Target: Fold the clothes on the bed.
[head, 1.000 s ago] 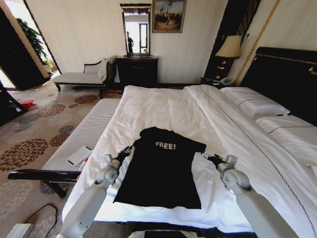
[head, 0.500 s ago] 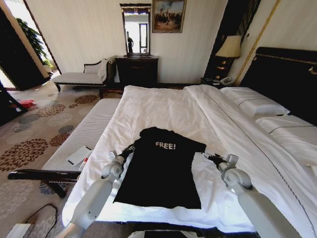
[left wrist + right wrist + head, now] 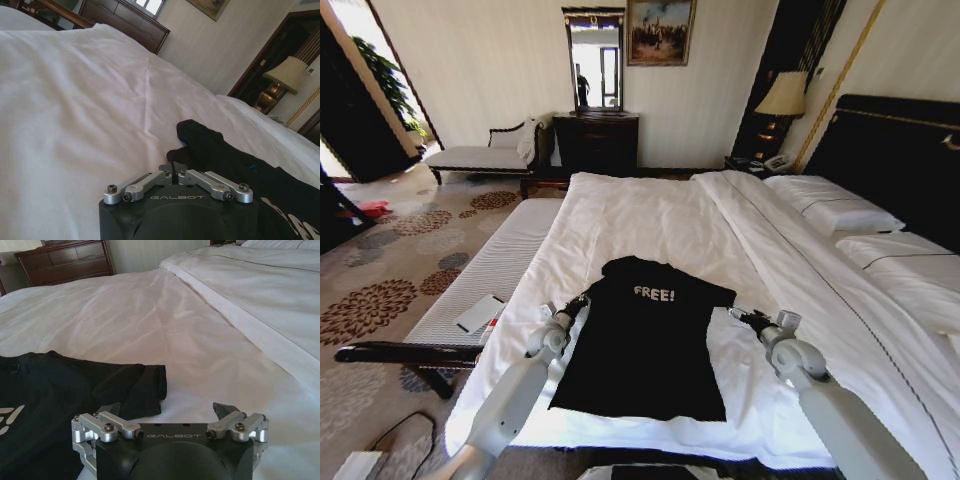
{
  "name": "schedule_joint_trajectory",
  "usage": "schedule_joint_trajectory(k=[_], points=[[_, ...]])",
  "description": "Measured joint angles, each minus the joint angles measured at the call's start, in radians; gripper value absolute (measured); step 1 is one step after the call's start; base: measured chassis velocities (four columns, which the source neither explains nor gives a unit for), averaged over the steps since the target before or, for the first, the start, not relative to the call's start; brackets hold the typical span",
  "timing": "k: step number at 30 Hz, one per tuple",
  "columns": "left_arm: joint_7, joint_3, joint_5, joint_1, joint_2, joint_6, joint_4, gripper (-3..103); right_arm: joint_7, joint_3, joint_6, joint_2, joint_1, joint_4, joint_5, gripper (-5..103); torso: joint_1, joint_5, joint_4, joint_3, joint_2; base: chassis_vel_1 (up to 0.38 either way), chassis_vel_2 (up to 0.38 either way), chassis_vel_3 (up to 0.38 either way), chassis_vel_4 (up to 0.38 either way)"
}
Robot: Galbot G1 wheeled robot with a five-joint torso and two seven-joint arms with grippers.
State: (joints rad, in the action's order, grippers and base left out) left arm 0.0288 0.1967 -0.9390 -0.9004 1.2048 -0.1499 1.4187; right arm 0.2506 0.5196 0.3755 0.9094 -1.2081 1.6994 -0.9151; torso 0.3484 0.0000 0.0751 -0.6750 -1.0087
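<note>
L hand at T-shirt sleeve

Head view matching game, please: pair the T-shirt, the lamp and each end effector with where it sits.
1. T-shirt
2. left end effector
3. right end effector
4. lamp

a. at the sleeve on the robot's right
b. by the far wall
c. flat on the bed
d. at the sleeve on the robot's left

Pairs: 1-c, 2-d, 3-a, 4-b
</note>
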Motion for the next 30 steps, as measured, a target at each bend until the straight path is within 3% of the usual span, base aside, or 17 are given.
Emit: schedule_joint_trajectory(k=[9,20,30], points=[[0.006,0.006,-0.010,0.041,-0.019,0.002,-0.003,0,0.000,-0.001,-0.001,0.009,-0.006,0.005,0.004,100,0.000,-0.0002,0.0002,0.000,0.000,0.000,0.000,0.000,0.000],[0.005,0.036,-0.062,0.069,-0.103,0.001,0.029,0,-0.002,-0.009,-0.003,0.007,0.005,-0.002,0.005,100,0.000,0.0000,0.0002,0.000,0.000,0.000,0.000,0.000,0.000],[-0.025,0.034,-0.063,0.123,-0.126,0.015,-0.071,0,-0.002,-0.017,-0.003,0.008,0.006,0.002,0.005,100,0.000,0.0000,0.0002,0.000,0.000,0.000,0.000,0.000,0.000]])
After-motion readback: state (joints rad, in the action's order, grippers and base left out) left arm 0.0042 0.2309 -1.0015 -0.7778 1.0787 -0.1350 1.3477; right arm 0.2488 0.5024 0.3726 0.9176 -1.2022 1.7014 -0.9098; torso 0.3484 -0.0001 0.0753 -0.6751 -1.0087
